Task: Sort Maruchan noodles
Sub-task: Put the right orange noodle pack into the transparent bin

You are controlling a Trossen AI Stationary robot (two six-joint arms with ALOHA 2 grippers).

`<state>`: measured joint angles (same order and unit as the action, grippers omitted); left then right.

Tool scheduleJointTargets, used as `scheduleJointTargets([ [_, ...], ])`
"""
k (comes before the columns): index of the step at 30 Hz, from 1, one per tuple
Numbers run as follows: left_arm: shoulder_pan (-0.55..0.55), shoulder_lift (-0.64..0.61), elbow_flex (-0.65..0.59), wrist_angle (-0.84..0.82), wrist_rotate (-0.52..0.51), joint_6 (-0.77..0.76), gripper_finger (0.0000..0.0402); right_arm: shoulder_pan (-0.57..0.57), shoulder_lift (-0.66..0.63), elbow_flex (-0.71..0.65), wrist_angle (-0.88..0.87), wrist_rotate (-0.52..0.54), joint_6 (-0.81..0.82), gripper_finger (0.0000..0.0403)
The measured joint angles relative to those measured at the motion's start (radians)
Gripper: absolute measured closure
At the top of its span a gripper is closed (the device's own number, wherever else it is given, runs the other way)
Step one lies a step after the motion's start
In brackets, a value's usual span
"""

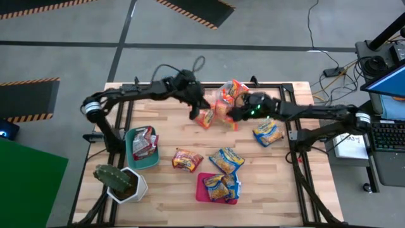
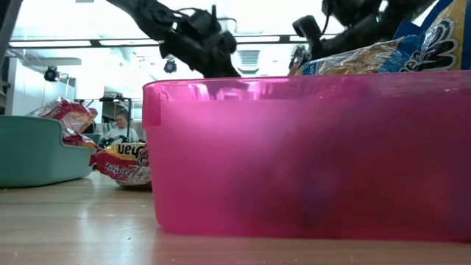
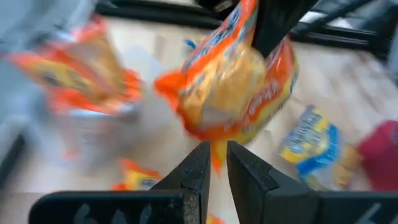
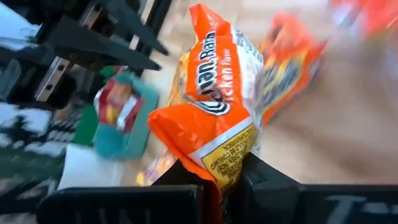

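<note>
Fingers of the right gripper (image 4: 224, 180) are clamped on the lower edge of an orange noodle packet (image 4: 214, 106), which stands up from between them. In the left wrist view, the left gripper (image 3: 214, 165) fingers sit narrow, not pinching that packet's tail. High view: the packet hangs between both grippers above the worktop (image 1: 171, 123); only the right one holds it, so carry it to the clear bin next.

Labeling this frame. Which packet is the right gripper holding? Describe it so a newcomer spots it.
Start at the clear bin at the table's far edge. Just in front, the right gripper pinches an orange packet by one end. Unlike its neighbours, it hangs lifted off the wood.
</note>
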<state>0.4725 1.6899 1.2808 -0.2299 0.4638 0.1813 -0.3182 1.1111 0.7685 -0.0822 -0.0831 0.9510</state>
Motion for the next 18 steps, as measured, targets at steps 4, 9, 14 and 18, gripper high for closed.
scheduleJointTargets([
  [4, 0.039, -0.067, 0.0, 0.003, -0.065, 0.019, 0.0365, -0.093, -0.017, 0.164, -0.217, 0.009, -0.139, 0.0387],
  [9, 0.056, -0.126, 0.002, 0.013, -0.094, -0.017, 0.0365, -0.242, 0.053, 0.417, -0.522, 0.006, -0.304, 0.0387],
  [14, 0.056, -0.158, 0.002, 0.034, -0.099, -0.069, 0.0365, -0.381, 0.209, 0.67, -0.761, -0.102, -0.456, 0.0387],
  [18, 0.056, -0.171, 0.002, 0.037, -0.099, -0.104, 0.0365, -0.446, 0.378, 0.862, -0.946, -0.21, -0.576, 0.0387],
])
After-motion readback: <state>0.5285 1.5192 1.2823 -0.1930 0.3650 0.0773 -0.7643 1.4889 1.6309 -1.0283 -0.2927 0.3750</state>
